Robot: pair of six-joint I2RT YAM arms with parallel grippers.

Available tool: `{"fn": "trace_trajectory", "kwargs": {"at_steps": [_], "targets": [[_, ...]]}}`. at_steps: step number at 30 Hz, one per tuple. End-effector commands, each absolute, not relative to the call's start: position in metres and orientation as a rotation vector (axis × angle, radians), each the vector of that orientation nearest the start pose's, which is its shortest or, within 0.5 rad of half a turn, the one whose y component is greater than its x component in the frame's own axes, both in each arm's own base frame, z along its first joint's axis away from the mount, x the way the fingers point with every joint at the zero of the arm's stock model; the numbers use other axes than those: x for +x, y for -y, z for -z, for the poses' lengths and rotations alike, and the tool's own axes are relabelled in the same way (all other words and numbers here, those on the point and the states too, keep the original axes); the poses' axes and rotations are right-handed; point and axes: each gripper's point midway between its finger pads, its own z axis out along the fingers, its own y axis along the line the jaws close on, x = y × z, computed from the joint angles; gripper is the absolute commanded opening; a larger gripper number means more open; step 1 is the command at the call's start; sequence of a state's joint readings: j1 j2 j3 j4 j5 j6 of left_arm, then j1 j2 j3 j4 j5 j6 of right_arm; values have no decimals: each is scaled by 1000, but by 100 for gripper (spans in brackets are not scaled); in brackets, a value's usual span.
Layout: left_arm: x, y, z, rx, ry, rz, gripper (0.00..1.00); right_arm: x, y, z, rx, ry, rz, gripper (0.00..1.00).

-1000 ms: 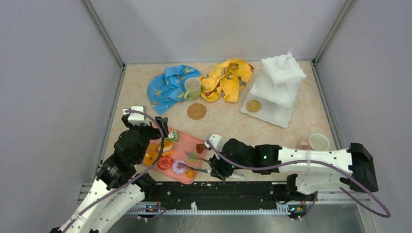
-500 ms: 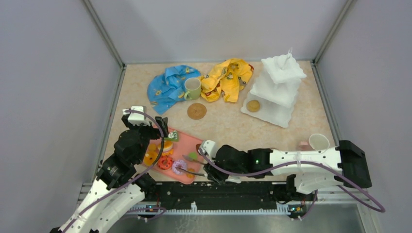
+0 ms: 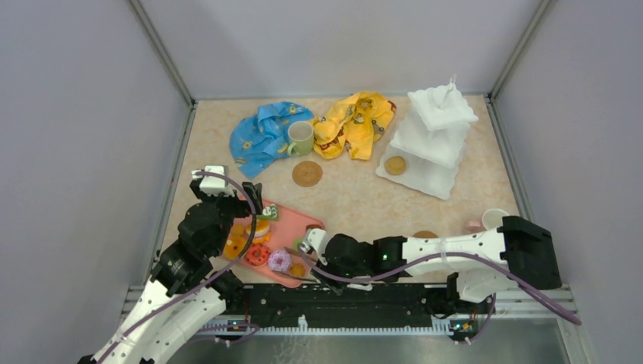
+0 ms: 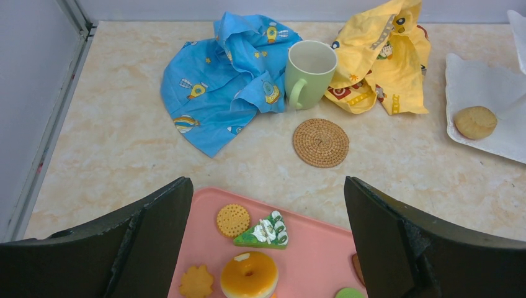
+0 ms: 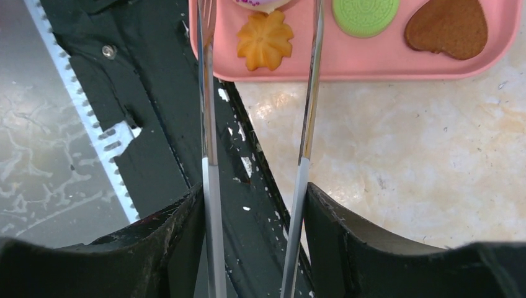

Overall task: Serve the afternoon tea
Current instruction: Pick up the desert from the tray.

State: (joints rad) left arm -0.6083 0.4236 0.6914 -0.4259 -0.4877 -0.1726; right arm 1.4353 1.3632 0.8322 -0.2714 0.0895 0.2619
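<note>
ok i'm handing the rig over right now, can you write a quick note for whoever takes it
Left gripper: open, empty, over the far edge of the pink tray.
Right gripper: part open, holding metal tongs, with the tips at the pink donut. I can't tell if it's pinched.
Done: one round biscuit on the bottom tier of the white stand.
Left: other pastries are on the tray. The green mug stands beside its coaster, not on it. The white mug is at the right edge, and the second coaster is partly hidden by the right arm.
</note>
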Motion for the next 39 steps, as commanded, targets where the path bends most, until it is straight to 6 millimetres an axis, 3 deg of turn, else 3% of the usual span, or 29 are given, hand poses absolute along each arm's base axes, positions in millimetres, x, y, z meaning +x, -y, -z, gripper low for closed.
{"fn": "trace_trajectory", "kwargs": {"at_steps": [1,6,12,16,20,31,35,39], "targets": [[230,66,-271,6,-1688,159,99,54,-370,-105,-1335,-2017,-696,57],[231,66,-272,5,-1688,158,99,56,-371,-100,-1338,-2017,-660,57],[230,66,-272,6,-1686,159,99,56,-375,-101,-1334,-2007,-670,46],[230,66,-271,7,-1688,159,99,59,-376,-112,-1293,-1991,-689,37],[230,65,-272,5,-1684,160,99,61,-373,-129,-1230,-1984,-718,35],[230,65,-273,8,-1682,157,99,76,-333,-158,-1051,-2023,-670,33],[229,64,-273,5,-1686,156,99,97,-312,-167,-926,-2063,-618,33],[229,64,-273,3,-1686,160,99,132,-274,-170,-727,-2128,-499,32]]}}
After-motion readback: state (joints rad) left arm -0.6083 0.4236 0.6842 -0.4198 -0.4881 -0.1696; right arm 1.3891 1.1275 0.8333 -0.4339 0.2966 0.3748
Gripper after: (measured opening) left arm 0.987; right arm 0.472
